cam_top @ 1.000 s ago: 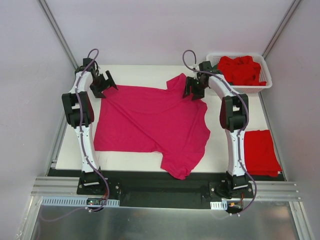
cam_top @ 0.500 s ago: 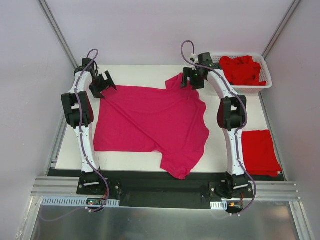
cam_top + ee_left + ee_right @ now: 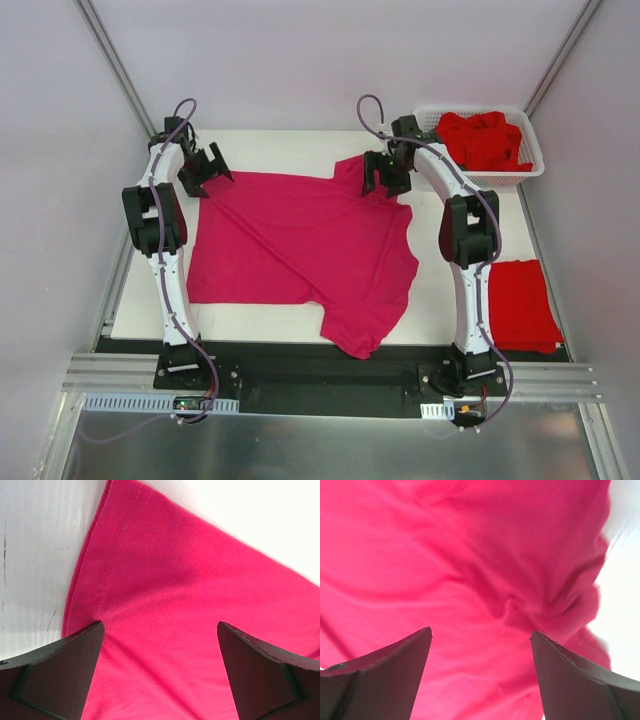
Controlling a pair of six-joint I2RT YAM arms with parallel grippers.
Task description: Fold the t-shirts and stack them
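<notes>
I can pass over bare table [image 3: 280, 145] along the far edge and the near-left strip. Far right is blocked by the white basket [image 3: 505, 176], heaped with red shirts [image 3: 485, 140]. A folded red shirt [image 3: 520, 300] fills near right. The magenta shirt [image 3: 300, 240] lies flat across the middle.

Pink t-shirt [image 3: 470, 555] fills most of both wrist views

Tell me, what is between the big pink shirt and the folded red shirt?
The right arm stands between the pink shirt and the folded red shirt, over bare white table. The top view shows it.
</notes>
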